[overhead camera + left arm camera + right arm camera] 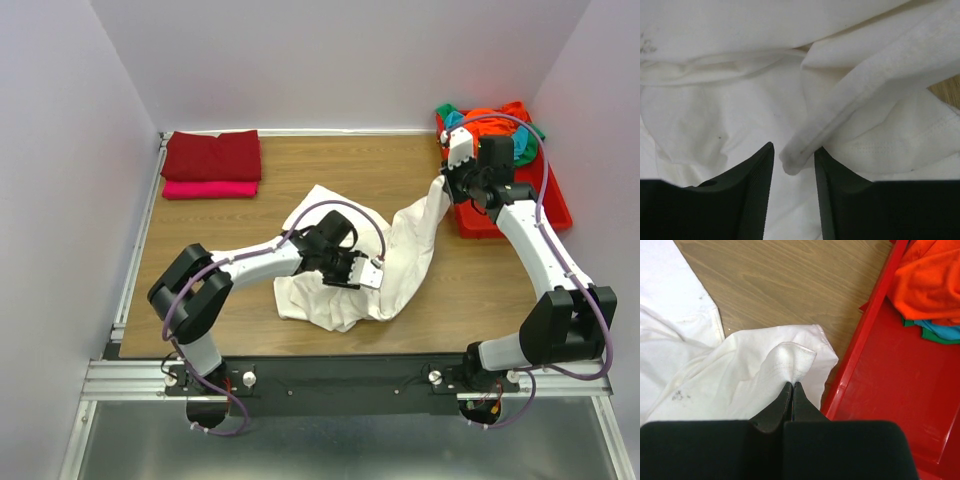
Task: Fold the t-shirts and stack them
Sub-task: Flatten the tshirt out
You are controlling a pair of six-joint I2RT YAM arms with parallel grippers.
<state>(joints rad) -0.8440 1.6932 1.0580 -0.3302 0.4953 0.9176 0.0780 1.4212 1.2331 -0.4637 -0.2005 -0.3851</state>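
1. Right hand [792, 385] clenched on a fold of the cream-white t-shirt [400, 250], just beside the red tray [865, 340].
2. Left hand [794, 147] released, its fingers apart around a hem of that shirt.
3. The tray holds the bunched orange t-shirt [930, 280], teal t-shirt [940, 330] and green t-shirt [940, 339].
4. The cream-white shirt sprawls crumpled mid-desk [220, 280].

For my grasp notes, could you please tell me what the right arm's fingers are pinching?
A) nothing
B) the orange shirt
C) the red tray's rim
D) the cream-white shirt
D: the right fingers are shut on a bunched edge of the cream-white t-shirt, just outside the red tray, clear of the orange shirt in it.
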